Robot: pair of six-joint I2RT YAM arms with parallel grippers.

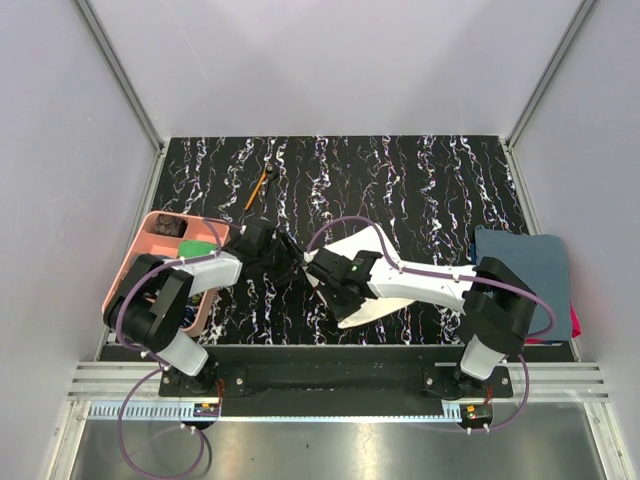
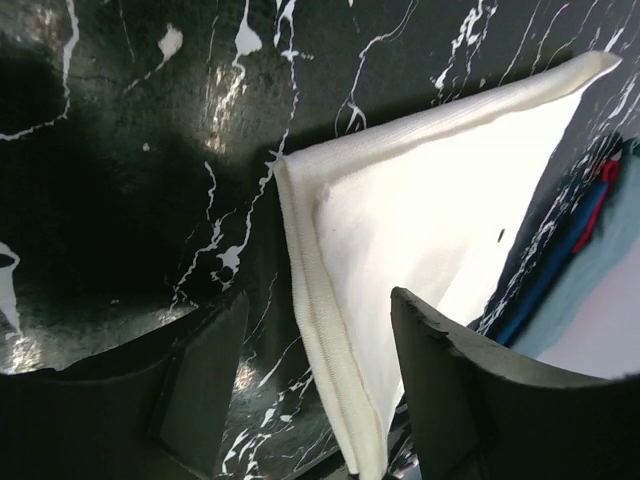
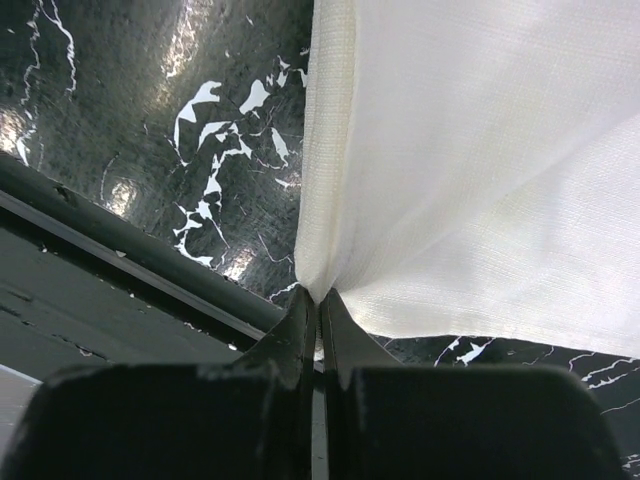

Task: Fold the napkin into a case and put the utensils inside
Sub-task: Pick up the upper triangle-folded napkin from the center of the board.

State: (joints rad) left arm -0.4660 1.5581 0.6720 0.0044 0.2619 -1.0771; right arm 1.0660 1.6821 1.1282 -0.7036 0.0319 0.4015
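The cream napkin [image 1: 346, 247] lies at the table's middle front, partly under my right arm. My right gripper [image 1: 325, 272] is shut on one corner of it; in the right wrist view the jaws [image 3: 318, 296] pinch the cloth [image 3: 470, 150], which is drawn up from the table there. My left gripper [image 1: 290, 262] is open, and in the left wrist view [image 2: 320, 365] the napkin's [image 2: 430, 200] doubled edge runs between its fingers [image 2: 455, 390]. The orange-handled stick [image 1: 257, 189] lies towards the back of the table, left of centre. I cannot make out the black spoon.
A pink compartment tray [image 1: 150, 262] with dark and green items sits at the left, beside the left arm. A dark blue-grey towel [image 1: 525, 265] lies at the right edge, over something red. The table is black marble-patterned, and its front edge rail shows in the right wrist view [image 3: 120, 255].
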